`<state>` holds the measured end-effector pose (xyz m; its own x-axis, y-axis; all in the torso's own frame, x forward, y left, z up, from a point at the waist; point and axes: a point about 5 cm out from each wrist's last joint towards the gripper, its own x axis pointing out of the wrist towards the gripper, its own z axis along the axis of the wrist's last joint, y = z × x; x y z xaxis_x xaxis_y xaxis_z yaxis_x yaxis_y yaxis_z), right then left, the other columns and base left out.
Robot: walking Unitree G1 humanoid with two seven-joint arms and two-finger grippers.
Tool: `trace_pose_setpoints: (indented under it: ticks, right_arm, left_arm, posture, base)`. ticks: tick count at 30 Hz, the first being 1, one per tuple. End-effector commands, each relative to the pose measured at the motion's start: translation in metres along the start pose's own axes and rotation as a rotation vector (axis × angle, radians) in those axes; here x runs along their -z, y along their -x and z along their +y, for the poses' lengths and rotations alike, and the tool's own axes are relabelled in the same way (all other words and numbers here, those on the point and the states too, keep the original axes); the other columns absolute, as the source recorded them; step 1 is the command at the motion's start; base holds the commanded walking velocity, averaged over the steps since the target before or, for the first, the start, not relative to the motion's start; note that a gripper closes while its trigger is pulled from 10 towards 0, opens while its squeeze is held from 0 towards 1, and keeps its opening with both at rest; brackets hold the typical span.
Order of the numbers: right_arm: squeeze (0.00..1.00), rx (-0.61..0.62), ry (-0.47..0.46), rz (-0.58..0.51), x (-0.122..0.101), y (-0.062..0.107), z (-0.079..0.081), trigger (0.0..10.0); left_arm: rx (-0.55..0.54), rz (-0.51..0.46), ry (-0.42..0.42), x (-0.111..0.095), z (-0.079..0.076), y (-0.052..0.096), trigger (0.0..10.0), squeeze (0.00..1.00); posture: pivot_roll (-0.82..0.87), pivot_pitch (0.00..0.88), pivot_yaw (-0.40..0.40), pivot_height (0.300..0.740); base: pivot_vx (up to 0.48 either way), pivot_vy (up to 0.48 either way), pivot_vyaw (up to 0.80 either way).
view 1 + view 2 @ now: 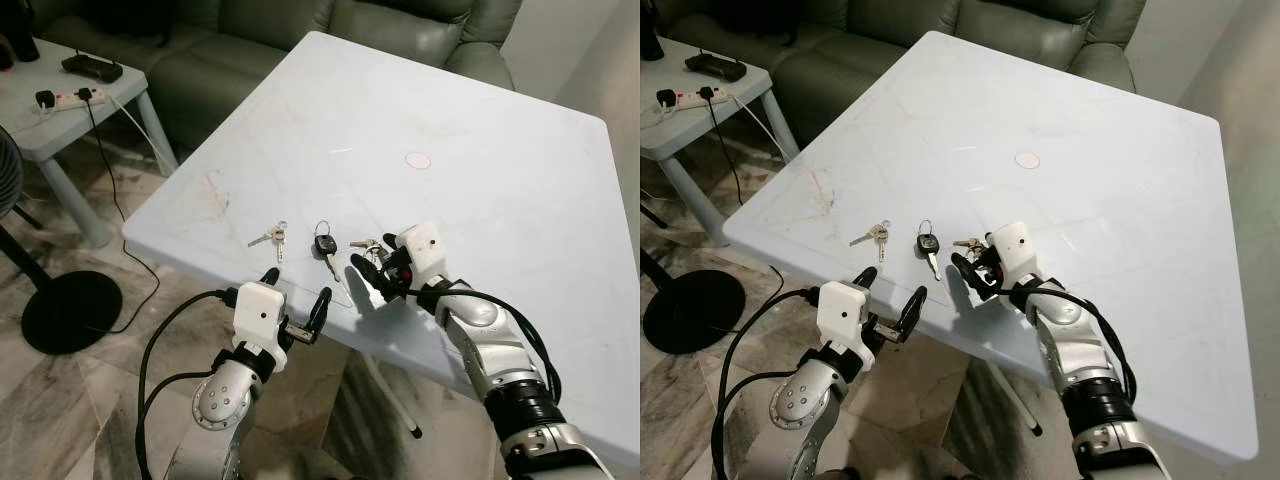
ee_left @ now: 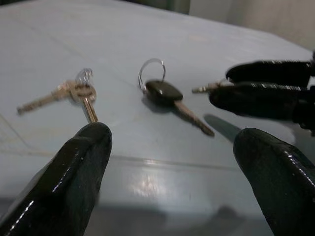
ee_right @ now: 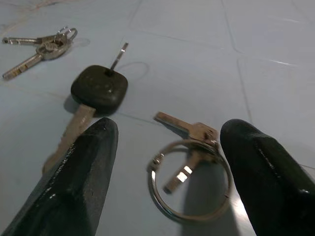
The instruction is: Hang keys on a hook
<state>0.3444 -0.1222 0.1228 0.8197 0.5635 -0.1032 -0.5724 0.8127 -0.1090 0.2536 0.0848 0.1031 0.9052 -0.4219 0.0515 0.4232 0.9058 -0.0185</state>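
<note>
Three sets of keys lie near the front edge of the pale blue table (image 1: 420, 110). A small silver bunch (image 1: 270, 237) is on the left. A black-headed car key (image 1: 325, 247) with a ring lies in the middle. Two silver keys on a large ring (image 3: 189, 164) are on the right. My right gripper (image 1: 372, 262) hovers open just over those ringed keys, one finger on each side of them. My left gripper (image 1: 296, 293) is open at the table's front edge, short of the silver bunch (image 2: 74, 93) and the car key (image 2: 170, 98).
A green sofa (image 1: 270, 40) stands behind the table. A small white side table (image 1: 60, 110) at the left carries a power strip (image 1: 75, 97) and a black device. A fan base (image 1: 70, 310) and a cable lie on the floor. A pink disc (image 1: 418, 160) rests on the table.
</note>
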Motion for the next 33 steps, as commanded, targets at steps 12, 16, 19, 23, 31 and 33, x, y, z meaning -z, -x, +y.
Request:
trace_pose_setpoints:
  ticks: [12, 16, 19, 23, 31, 33]
  right_arm:
    - [0.00, 0.063, -0.054, -0.029, -0.011, -0.007, -0.002, 2.7]
    - [0.00, 0.103, -0.065, -0.029, -0.012, -0.008, -0.006, 2.3]
    - [0.00, 0.121, -0.068, -0.027, -0.013, -0.008, -0.008, 1.1]
    - [0.00, 0.121, -0.068, -0.037, -0.014, -0.008, -0.008, 0.0]
    - [0.00, 0.112, -0.055, -0.022, -0.012, -0.006, -0.010, 0.4]
    - [0.00, 0.113, -0.047, -0.019, -0.011, -0.004, -0.011, 1.3]
  left_arm:
    - [-0.003, 0.018, 0.002, -0.001, -0.003, 0.004, 10.0, 0.00]
    - [-0.003, 0.021, 0.005, -0.001, -0.004, 0.003, 10.0, 0.00]
    - [-0.002, 0.021, 0.006, 0.000, -0.004, 0.004, 10.0, 0.00]
    - [-0.003, 0.023, 0.006, -0.001, -0.004, 0.004, 10.0, 0.00]
    - [-0.006, 0.023, 0.004, -0.001, -0.002, 0.003, 10.0, 0.00]
    - [-0.006, 0.024, 0.004, -0.001, -0.002, 0.004, 10.0, 0.00]
  posture:
    - [0.08, 0.200, -0.112, 0.740]
    - [0.08, 0.201, -0.112, 0.740]
    - [0.08, 0.203, -0.110, 0.740]
    - [0.08, 0.202, -0.109, 0.740]
    - [0.08, 0.201, -0.105, 0.740]
    - [0.08, 0.204, -0.104, 0.740]
  base:
    - [0.000, 0.000, 0.00]
    - [0.000, 0.000, 0.00]
    - [0.000, 0.000, 0.00]
    - [0.000, 0.000, 0.00]
    - [0.000, 0.000, 0.00]
    - [0.000, 0.000, 0.00]
